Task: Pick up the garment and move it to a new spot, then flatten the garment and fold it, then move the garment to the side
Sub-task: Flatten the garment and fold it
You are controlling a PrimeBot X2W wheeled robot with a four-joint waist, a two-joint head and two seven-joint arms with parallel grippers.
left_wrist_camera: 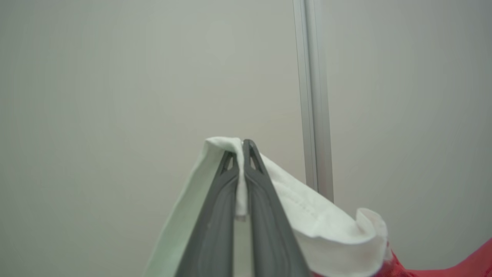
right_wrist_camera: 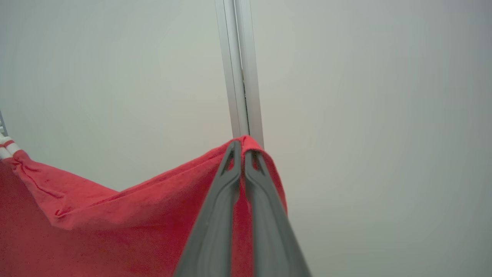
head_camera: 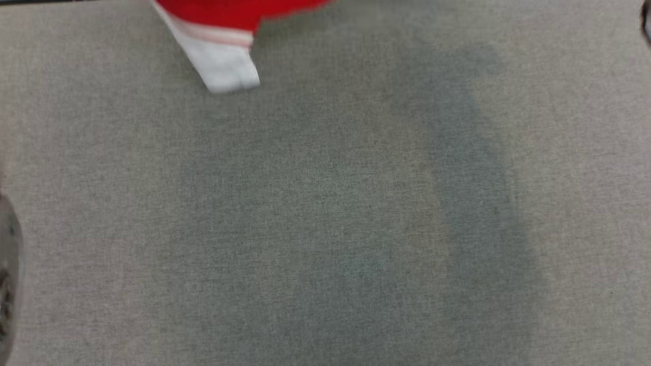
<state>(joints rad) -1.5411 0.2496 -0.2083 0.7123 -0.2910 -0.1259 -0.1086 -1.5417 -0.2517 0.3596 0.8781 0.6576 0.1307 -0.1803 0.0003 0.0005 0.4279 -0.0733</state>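
Head view: garment (head_camera: 231,12), blurred, apparently points its white sleeve (head_camera: 224,61) down-right.

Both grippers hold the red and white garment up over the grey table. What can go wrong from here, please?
1. The left gripper pinches only a thin white edge of the red and white cloth garment; it may slip out.
2. The right gripper holds a small red fold, so the cloth may hang unevenly.
3. The white sleeve dangles over the grey woven table surface and may land creased.
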